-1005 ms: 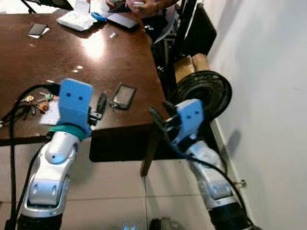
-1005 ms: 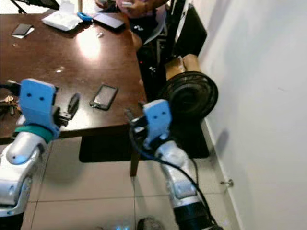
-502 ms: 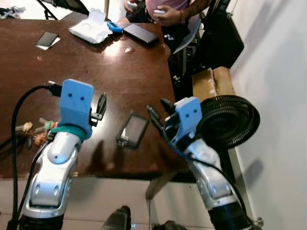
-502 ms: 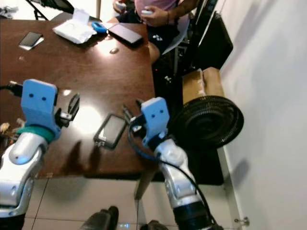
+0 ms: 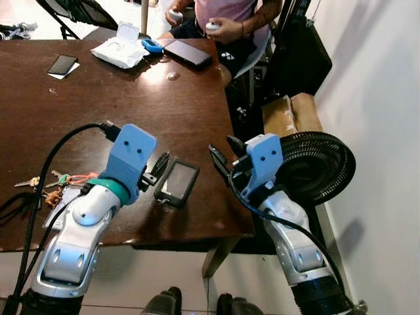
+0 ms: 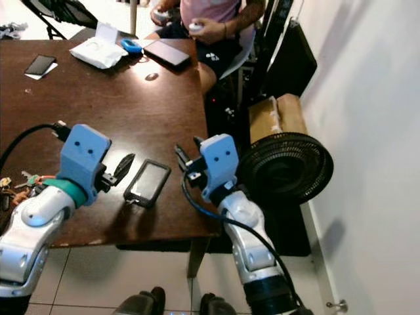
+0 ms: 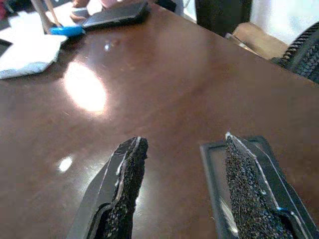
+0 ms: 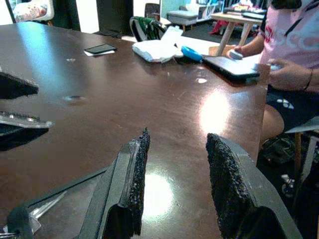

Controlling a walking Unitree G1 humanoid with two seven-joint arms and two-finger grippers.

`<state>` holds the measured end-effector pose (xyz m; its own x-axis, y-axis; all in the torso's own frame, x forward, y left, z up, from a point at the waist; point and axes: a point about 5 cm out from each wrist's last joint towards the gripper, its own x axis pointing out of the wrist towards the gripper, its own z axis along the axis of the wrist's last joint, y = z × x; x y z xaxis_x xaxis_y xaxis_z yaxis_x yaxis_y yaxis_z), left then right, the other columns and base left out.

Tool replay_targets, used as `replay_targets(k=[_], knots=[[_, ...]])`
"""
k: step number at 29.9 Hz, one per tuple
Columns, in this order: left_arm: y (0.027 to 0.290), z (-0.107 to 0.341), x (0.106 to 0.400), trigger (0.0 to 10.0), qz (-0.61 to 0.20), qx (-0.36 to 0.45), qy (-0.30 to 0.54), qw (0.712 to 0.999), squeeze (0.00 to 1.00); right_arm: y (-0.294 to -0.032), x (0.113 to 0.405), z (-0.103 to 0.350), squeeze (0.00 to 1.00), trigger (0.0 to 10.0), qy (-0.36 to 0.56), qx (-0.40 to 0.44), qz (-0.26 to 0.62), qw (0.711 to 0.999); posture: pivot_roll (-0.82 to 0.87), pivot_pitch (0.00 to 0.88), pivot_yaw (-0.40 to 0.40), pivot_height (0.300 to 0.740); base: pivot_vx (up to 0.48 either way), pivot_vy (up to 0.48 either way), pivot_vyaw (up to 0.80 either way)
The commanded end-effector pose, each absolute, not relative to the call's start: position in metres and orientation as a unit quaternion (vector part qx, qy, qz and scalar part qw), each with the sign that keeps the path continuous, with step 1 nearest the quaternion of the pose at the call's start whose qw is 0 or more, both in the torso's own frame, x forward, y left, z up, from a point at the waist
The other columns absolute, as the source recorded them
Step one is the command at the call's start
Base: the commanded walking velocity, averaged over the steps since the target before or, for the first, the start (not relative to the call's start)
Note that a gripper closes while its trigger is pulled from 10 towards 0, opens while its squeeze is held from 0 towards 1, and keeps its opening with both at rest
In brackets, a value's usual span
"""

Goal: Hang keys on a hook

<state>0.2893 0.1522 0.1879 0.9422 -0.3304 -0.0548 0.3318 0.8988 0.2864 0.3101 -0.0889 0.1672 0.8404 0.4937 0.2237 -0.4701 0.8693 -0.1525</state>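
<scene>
**Inspector A:** Where does the task item stand?

**Inspector B:** The keys (image 5: 56,184) lie on the dark wooden table (image 5: 79,98) near its front edge, at about 9 o'clock in the left eye view. They carry orange and green tags, and a black cable crosses just beside them. Neither gripper touches them.

**Inspector A:** Left arm?

**Inspector B:** The left gripper (image 5: 157,167) hovers over the table at roughly 9 o'clock of centre, fingers spread apart and holding nothing. Just beside its tips lies a black phone (image 5: 176,183), face up. In the left wrist view one finger (image 7: 121,189) is over bare wood and the other overlaps the phone's frame (image 7: 215,164); contact cannot be confirmed.

**Inspector A:** Right arm?

**Inspector B:** The right gripper (image 5: 223,154) sits above the table's right edge, near centre, released and empty. Its wrist view looks across the tabletop between the parted fingers (image 8: 134,179).

**Inspector A:** Surroundings?

**Inspector B:** At 12 o'clock a seated person (image 5: 226,20) in a pink top holds small white objects. At the far end of the table lie a white packet (image 5: 120,51), a blue object (image 5: 152,46), a dark tablet (image 5: 187,54) and, at 10 o'clock, a second phone (image 5: 62,64). A black fan (image 5: 318,167) stands on the floor at 3 o'clock, with a cardboard box (image 5: 292,113) behind it.
</scene>
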Motion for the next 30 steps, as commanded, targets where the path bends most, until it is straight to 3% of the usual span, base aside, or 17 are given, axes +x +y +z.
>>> replay_targets(k=[1, 10, 20, 26, 30], knots=[[0.149, 0.173, 0.287, 10.0, -0.213, 0.106, 0.045, 0.97, 0.0, -0.091, 0.311, 0.161, 0.0, 10.0, -0.121, -0.054, 0.248, 0.96, 0.13, 0.123, 0.054, 0.74, 0.0, 0.0, 0.0], [0.141, 0.147, 0.293, 10.0, -0.238, 0.042, 0.099, 0.965, 0.0, -0.093, 0.315, 0.164, 0.0, 10.0, -0.124, -0.056, 0.246, 0.96, 0.12, 0.123, 0.055, 0.74, 0.0, 0.0, 0.0], [0.146, 0.12, 0.305, 10.0, -0.168, 0.021, 0.15, 0.974, 0.0, -0.094, 0.312, 0.164, 0.0, 10.0, -0.125, -0.053, 0.247, 0.959, 0.12, 0.127, 0.055, 0.74, 0.0, 0.0, 0.0], [0.15, 0.127, 0.306, 10.0, -0.167, 0.007, 0.139, 0.976, 0.0, -0.093, 0.312, 0.165, 0.0, 10.0, -0.128, -0.052, 0.248, 0.959, 0.11, 0.128, 0.057, 0.74, 0.0, 0.0, 0.0], [0.145, 0.147, 0.29, 10.0, -0.192, 0.016, 0.092, 0.977, 0.0, -0.097, 0.311, 0.163, 0.0, 10.0, -0.125, -0.053, 0.244, 0.96, 0.12, 0.133, 0.057, 0.74, 0.0, 0.0, 0.0]])
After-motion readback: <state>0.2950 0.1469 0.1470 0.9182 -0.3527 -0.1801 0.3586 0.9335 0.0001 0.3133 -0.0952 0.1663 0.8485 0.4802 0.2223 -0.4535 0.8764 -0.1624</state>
